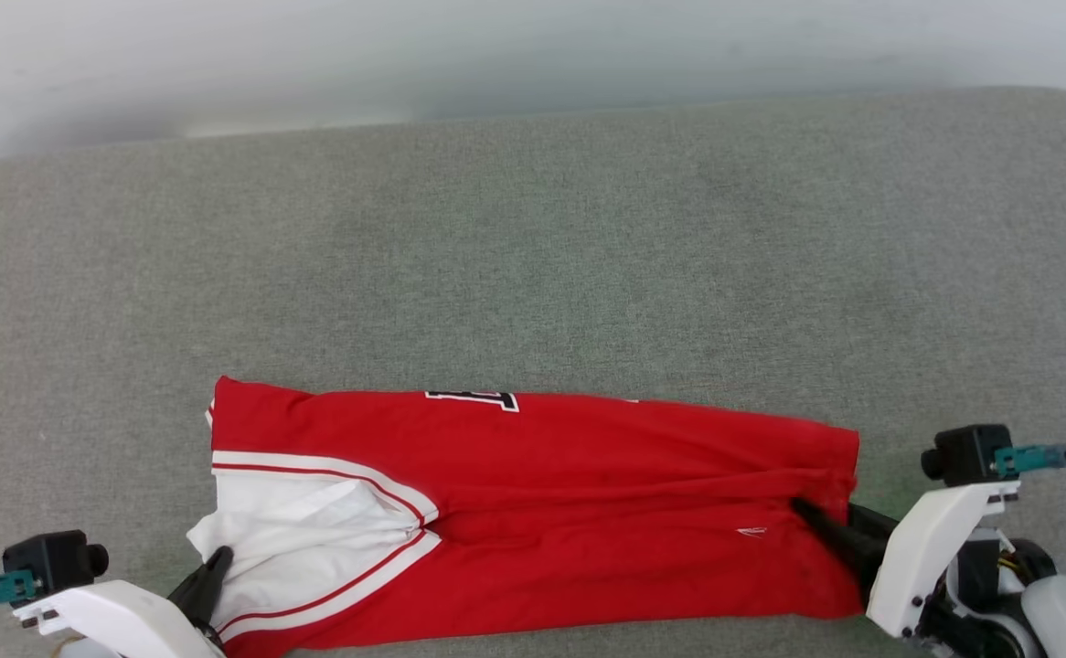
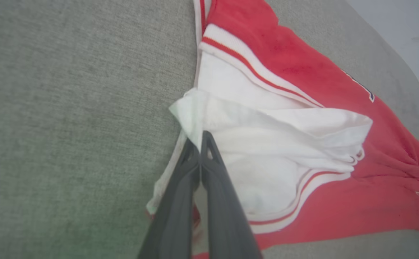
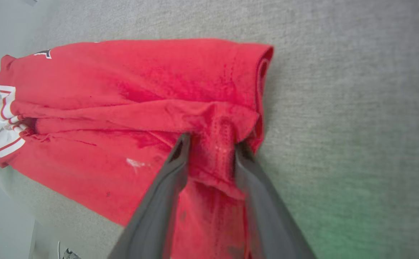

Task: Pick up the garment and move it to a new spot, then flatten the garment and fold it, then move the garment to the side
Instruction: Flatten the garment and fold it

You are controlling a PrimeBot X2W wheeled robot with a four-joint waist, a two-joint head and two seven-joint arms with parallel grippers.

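Garment (image 1: 533, 493), red with white panels, lies flat at six o'clock on the grey cushion (image 1: 533, 228), its long axis running nine to three. Left gripper (image 1: 213, 567), at the nine o'clock end, pinches white cloth, tips pressed together. Right gripper (image 1: 809, 514), at the three o'clock end, is opening around red cloth. The right wrist view shows that bunched fold between its fingers (image 3: 177, 162) more plainly than the head view.

A red garment (image 1: 588, 512) with a white panel and red-and-white stripe trim lies in a long band along the grey cushion's (image 1: 533, 256) near edge.
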